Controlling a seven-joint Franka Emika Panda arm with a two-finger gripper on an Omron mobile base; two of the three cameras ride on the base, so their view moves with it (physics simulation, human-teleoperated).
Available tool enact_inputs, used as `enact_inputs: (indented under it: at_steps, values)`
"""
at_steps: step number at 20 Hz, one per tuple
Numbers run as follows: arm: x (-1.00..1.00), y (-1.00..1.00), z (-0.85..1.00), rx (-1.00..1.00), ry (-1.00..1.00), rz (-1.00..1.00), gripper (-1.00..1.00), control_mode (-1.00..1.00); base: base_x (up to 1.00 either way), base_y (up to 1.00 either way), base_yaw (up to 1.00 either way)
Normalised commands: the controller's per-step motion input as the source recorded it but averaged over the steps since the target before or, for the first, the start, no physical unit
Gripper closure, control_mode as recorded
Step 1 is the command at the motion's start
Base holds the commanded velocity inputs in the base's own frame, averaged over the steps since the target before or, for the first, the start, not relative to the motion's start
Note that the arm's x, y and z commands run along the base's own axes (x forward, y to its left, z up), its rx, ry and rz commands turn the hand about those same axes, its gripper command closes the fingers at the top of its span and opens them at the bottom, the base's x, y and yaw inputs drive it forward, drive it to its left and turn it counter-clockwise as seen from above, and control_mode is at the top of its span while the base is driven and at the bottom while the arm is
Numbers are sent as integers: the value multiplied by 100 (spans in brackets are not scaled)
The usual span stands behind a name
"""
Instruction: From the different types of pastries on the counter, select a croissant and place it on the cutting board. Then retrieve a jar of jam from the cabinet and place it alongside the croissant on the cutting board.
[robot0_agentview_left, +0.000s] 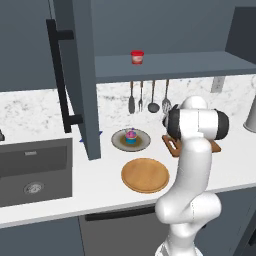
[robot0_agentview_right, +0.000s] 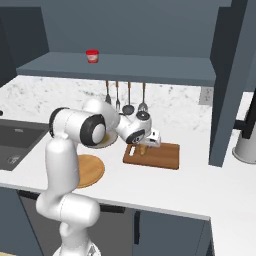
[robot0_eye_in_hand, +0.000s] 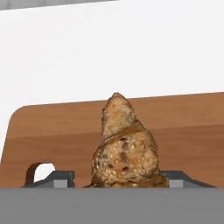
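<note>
The claw sits low over the cutting board, fingers close beside the croissant, which points straight away from it; I cannot tell if it grips.

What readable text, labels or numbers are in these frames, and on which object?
None readable.
jar of jam: pale band around the middle, too small and blurred to tell whether it carries print.
cupcake, croissant, cutting board: no markings visible.
</note>
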Motion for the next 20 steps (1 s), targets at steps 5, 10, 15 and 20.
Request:
enact_inputs:
  at_steps: [5, 10, 15, 20]
  values:
    - [22, -17, 15, 0, 0, 0, -100, -100, 0, 0, 0]
    - [4, -8, 30, 0, -6, 0, -100, -100, 0, 0, 0]
    - [-33, -11, 75, 0, -27, 0, -100, -100, 0, 0, 0]
    - [-59, -11, 90, -1, -22, 0, -100, -100, 0, 0, 0]
